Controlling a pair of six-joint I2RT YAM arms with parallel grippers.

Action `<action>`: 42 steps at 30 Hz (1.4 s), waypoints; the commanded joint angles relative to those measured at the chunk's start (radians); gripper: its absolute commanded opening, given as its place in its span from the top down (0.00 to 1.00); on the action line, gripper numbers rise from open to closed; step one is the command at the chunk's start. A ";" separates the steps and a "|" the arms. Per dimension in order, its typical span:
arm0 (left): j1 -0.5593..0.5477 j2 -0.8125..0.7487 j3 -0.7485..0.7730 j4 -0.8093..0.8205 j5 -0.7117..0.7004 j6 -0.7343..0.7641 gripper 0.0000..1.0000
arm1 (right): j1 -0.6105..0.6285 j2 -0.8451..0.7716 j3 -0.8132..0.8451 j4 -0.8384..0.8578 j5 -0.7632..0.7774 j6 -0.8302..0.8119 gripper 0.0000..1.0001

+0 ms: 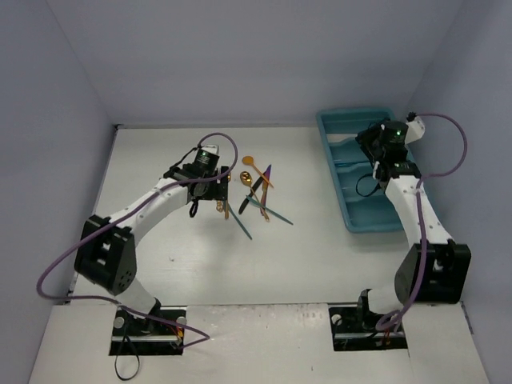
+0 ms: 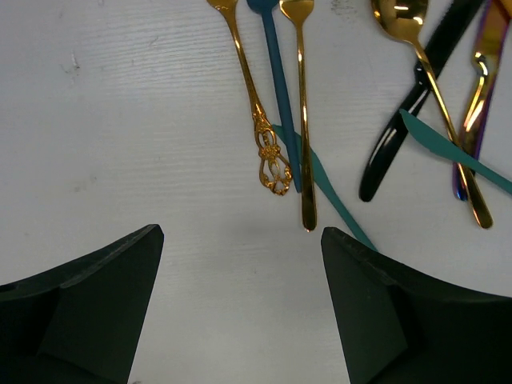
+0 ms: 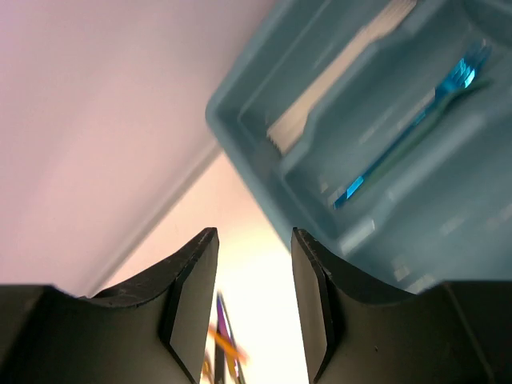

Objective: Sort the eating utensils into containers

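The left gripper (image 2: 242,236) is hovering wide open, the right gripper (image 3: 254,240) part-open, both empty. The plain gold utensil (image 2: 303,120), probably stiff, light and slick, is calling for a mid-handle pinch.

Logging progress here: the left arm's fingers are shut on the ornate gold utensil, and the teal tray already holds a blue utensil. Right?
Not quite. In the left wrist view the left fingers stand open, the ornate gold utensil lying free ahead of them. The teal tray does hold a blue utensil.
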State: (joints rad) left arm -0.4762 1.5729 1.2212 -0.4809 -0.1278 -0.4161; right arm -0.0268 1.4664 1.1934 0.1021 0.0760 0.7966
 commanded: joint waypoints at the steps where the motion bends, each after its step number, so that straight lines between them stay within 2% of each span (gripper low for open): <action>1: 0.010 0.109 0.089 0.069 -0.067 -0.090 0.25 | 0.060 -0.192 -0.177 0.037 -0.112 -0.061 0.62; 7: 0.027 0.298 0.211 0.073 -0.098 -0.112 0.29 | 0.133 -0.449 -0.366 0.040 -0.143 -0.107 0.62; 14: 0.067 0.374 0.277 0.087 -0.112 -0.137 0.38 | 0.143 -0.648 -0.529 0.018 -0.269 -0.092 0.62; 18: 0.073 0.399 0.306 0.102 -0.107 -0.132 0.43 | 0.148 -0.715 -0.593 -0.016 -0.336 -0.073 0.62; 25: 0.080 0.467 0.367 0.078 -0.101 -0.127 0.48 | 0.153 -0.751 -0.608 -0.071 -0.335 -0.107 0.61; 33: 0.094 0.513 0.364 0.065 -0.114 -0.154 0.57 | 0.154 -0.761 -0.605 -0.090 -0.325 -0.112 0.61; 37: 0.100 0.536 0.368 0.064 -0.112 -0.149 0.68 | 0.154 -0.765 -0.607 -0.094 -0.325 -0.114 0.61; 42: 0.100 0.568 0.381 0.065 -0.099 -0.134 0.92 | 0.154 -0.767 -0.606 -0.098 -0.327 -0.126 0.61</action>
State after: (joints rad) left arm -0.3841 2.1199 1.5707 -0.4043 -0.2188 -0.5588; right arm 0.1196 0.7095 0.5797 -0.0359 -0.2371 0.6946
